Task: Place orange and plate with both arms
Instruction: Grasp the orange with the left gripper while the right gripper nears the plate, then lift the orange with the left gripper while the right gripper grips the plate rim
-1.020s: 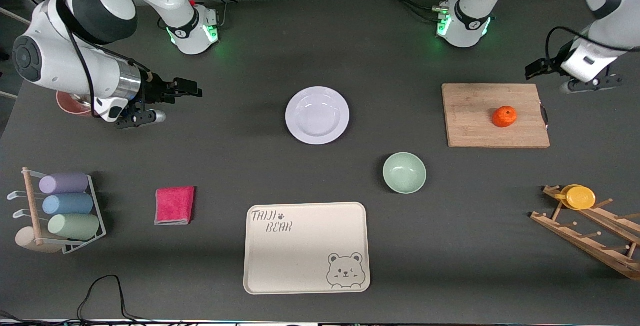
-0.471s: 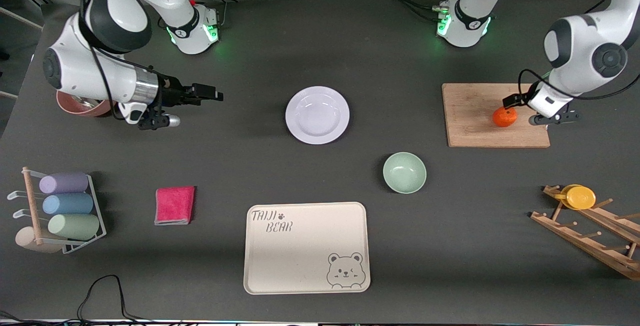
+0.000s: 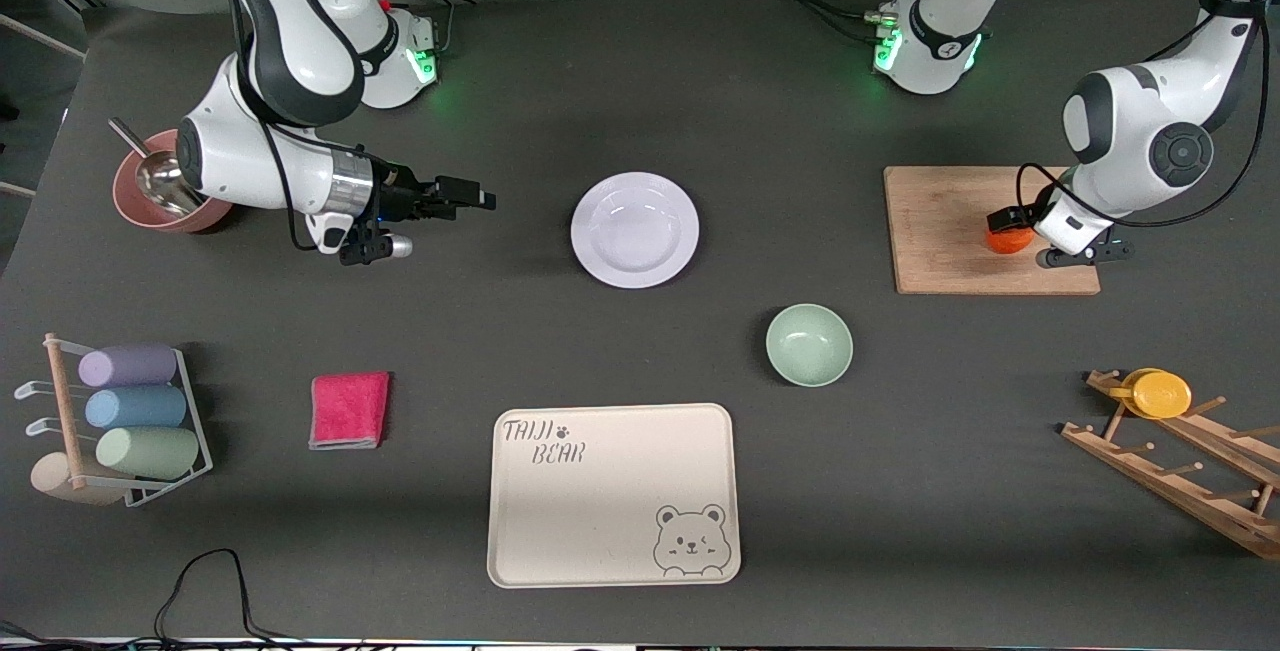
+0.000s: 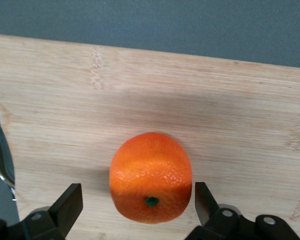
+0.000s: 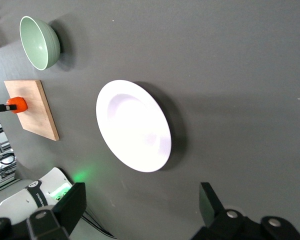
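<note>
The orange [image 3: 1004, 240] sits on a wooden cutting board [image 3: 945, 241] toward the left arm's end of the table. My left gripper [image 3: 1012, 228] is low over it, open, with a finger on each side of the fruit; I see no contact. In the left wrist view the orange [image 4: 151, 175] lies between the fingers of the left gripper [image 4: 137, 194]. The pale-lavender plate [image 3: 634, 229] lies at the table's middle. My right gripper [image 3: 472, 199] is open and empty, above the table beside the plate, toward the right arm's end. The right wrist view shows the plate [image 5: 132, 125] ahead of the right gripper [image 5: 142, 195].
A mint-green bowl [image 3: 809, 344] and a cream bear tray [image 3: 613, 494] lie nearer the camera than the plate. A pink cloth [image 3: 349, 409], a cup rack [image 3: 130, 411] and a red-brown bowl [image 3: 150, 201] are at the right arm's end. A wooden rack with a yellow cup [image 3: 1160, 394] is at the left arm's end.
My left gripper has come in from the table's end and dropped over the orange. My right gripper has moved toward the plate, uncovering the red-brown bowl.
</note>
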Controlling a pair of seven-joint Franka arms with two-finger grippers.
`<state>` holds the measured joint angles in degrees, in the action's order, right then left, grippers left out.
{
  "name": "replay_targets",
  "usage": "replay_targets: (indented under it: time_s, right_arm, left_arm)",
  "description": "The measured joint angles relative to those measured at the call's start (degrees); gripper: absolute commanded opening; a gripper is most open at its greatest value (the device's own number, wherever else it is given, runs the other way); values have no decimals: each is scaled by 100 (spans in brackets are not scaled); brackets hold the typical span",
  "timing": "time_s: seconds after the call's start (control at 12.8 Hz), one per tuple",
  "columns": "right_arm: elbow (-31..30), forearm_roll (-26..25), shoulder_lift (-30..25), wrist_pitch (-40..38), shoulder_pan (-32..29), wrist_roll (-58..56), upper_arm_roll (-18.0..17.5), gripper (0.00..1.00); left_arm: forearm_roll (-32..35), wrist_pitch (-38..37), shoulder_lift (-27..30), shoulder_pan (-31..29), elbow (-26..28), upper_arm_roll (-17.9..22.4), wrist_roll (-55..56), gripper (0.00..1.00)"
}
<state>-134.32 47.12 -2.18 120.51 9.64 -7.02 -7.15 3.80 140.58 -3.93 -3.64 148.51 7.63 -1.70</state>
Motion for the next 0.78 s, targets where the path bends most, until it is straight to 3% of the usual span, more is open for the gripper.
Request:
replay_targets:
  time_s: [0.16, 0.24, 0.31, 0.63, 0.78]
  right_arm:
    - [2, 123, 183, 112, 0, -107, 2, 100]
    - [2, 134, 238, 140, 0, -127, 1, 100]
    - [2, 149, 288, 212, 3, -195, 1, 100]
    - [-75, 1137, 825, 487, 11, -1349, -3, 100]
    - [-79, 1343, 1113, 761, 46, -1655, -4, 100]
  left_arm:
    - [-12, 151, -116, 0, 1, -2, 0, 100]
    - [-14, 191, -167, 0, 0, -6, 0, 87]
    - [-14, 200, -198, 0, -1, -11, 0, 1]
    - [-16, 196, -193, 49, -16, -43, -1, 0]
    - [-18, 197, -189, 66, -49, -47, -1, 0]
